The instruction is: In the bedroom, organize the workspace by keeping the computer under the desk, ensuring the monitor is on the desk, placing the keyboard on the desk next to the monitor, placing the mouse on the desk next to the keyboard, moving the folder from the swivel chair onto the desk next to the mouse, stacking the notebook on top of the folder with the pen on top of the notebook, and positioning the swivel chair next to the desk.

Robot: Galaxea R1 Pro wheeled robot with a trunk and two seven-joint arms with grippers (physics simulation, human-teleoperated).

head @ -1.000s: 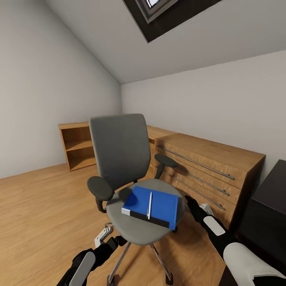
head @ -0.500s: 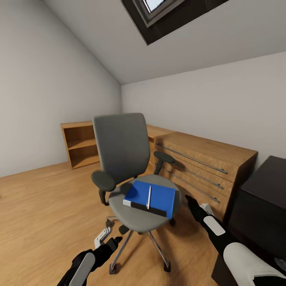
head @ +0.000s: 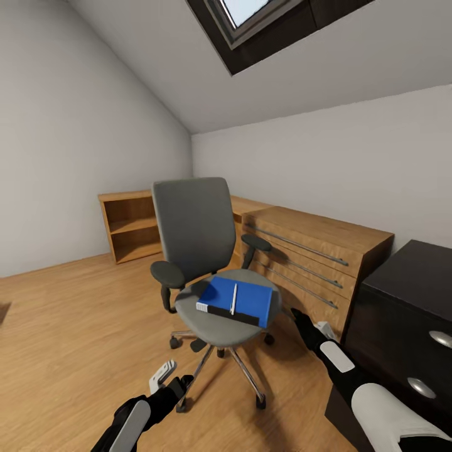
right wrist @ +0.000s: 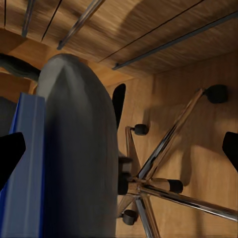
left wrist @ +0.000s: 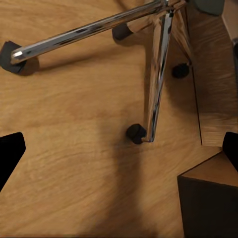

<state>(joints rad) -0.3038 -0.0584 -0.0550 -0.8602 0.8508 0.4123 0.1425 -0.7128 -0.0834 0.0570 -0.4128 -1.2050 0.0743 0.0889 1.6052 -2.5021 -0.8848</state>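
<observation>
Where head view hides: perhaps five casters [right wrist: 174, 186].

A wooden dresser [head: 314, 251] with long metal bar handles [head: 295, 245] stands against the far wall, right of centre. Left of it, toward the corner, an open wooden shelf unit [head: 129, 226] sits against the left wall. A skylight [head: 251, 16] with a dark frame cuts into the sloped ceiling at the top of the frame. Wood plank floor [head: 75, 326] covers the lower left. The walls [head: 69, 138] are plain pale grey.
</observation>
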